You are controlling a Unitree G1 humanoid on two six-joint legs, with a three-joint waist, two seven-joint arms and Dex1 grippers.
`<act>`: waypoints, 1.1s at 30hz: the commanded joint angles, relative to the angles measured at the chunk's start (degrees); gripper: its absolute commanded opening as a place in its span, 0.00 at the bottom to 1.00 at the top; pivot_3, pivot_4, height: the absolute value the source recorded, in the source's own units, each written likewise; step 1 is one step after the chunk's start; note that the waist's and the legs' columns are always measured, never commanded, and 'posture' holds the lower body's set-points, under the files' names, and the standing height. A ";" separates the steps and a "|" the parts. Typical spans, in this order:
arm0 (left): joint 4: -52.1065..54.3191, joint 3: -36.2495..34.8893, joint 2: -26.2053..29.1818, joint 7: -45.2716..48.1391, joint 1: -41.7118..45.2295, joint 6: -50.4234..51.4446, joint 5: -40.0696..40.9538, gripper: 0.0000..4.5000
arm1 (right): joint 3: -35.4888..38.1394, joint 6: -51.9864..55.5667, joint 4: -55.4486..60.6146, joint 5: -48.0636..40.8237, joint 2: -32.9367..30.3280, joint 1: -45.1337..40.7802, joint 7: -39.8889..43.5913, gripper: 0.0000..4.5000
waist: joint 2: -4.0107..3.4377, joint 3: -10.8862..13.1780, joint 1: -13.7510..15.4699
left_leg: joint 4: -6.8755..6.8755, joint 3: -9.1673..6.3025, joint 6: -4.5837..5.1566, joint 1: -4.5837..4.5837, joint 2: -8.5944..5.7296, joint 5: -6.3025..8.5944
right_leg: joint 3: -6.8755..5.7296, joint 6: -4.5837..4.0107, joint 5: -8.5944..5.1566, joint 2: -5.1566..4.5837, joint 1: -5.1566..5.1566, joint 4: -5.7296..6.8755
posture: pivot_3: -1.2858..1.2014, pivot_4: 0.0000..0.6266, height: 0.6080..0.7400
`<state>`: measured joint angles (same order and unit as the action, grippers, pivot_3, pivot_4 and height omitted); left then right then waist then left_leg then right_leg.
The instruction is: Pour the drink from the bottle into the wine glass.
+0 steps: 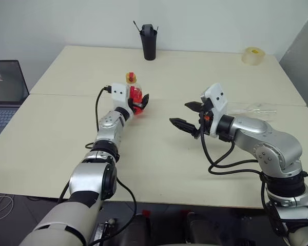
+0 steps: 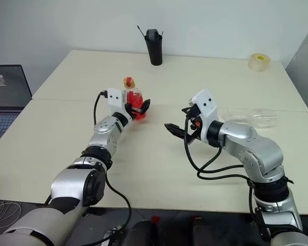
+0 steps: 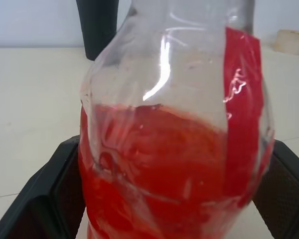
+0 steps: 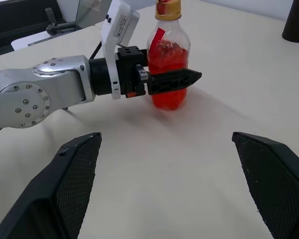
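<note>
Spanning the room's pale wall, matte beige table (image 1: pixel 159 169), ribbed clear bottle (image 4: pixel 167 69) between spread left gripper (image 1: pixel 139 103) fingers, right gripper (image 1: pixel 187 117) released.

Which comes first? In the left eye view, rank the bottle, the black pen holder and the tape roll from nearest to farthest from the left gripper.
1. The bottle: standing upright between the open fingers of the left gripper.
2. The black pen holder: beyond the bottle, at the table's far edge.
3. The tape roll: at the far right corner, farthest away.
</note>
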<state>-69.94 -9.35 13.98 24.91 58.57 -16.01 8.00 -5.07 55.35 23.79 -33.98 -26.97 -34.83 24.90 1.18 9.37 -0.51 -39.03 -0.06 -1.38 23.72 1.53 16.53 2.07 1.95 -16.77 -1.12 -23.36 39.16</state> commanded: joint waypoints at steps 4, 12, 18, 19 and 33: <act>-2.43 0.44 -0.27 -4.38 4.30 -2.11 -3.28 0.99 | 2.05 0.24 2.60 -0.32 -0.30 -0.63 -0.06 1.00 | 0.00 0.00 0.00 | 0.00 0.01 0.01 0.01 -0.01 0.00 | 0.00 0.00 0.00 0.00 -0.01 0.00 | 0.52 0.24 1.00; -4.20 0.27 -0.09 -7.22 5.47 -1.69 -5.66 0.68 | 2.52 0.68 3.49 -0.22 -0.35 -0.24 -0.28 1.00 | 0.00 0.00 0.00 | 0.00 0.01 0.00 0.02 -0.02 0.00 | 0.00 0.00 0.00 0.00 -0.03 0.04 | 0.52 0.24 1.00; -4.51 -0.55 -0.04 -6.41 5.00 -0.98 -5.39 0.51 | 3.69 0.73 3.74 0.33 -1.01 -1.32 -0.96 1.00 | 0.00 0.00 0.00 | 0.00 0.03 -0.15 0.01 -0.02 -0.08 | 0.02 0.00 0.00 0.00 -0.04 0.05 | 0.52 0.24 1.00; -4.41 -0.60 0.10 -5.65 4.87 -1.11 -5.26 0.50 | 4.21 0.89 3.77 0.35 -1.34 -1.78 -1.10 1.00 | 0.00 0.00 0.00 | 0.00 0.03 -0.15 0.01 -0.02 -0.08 | 0.01 0.00 0.00 0.00 -0.04 0.05 | 0.52 0.24 1.00; 31.92 5.26 -1.68 25.86 -11.79 9.53 3.08 0.49 | 10.97 18.01 13.58 -10.05 2.88 -7.94 -10.94 1.00 | -0.01 0.00 -0.80 | 0.00 0.04 -0.19 0.09 0.08 -0.11 | 0.09 -0.01 -0.01 -0.01 -0.17 0.32 | 0.52 0.24 1.00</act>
<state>-47.80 -5.21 12.33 49.14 47.46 -9.29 8.90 3.48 70.31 34.54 -42.15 -24.34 -41.59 15.69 1.17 9.37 -1.31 -39.05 -0.01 -1.57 23.81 1.62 16.42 2.20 1.94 -16.78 -1.15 -23.54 39.48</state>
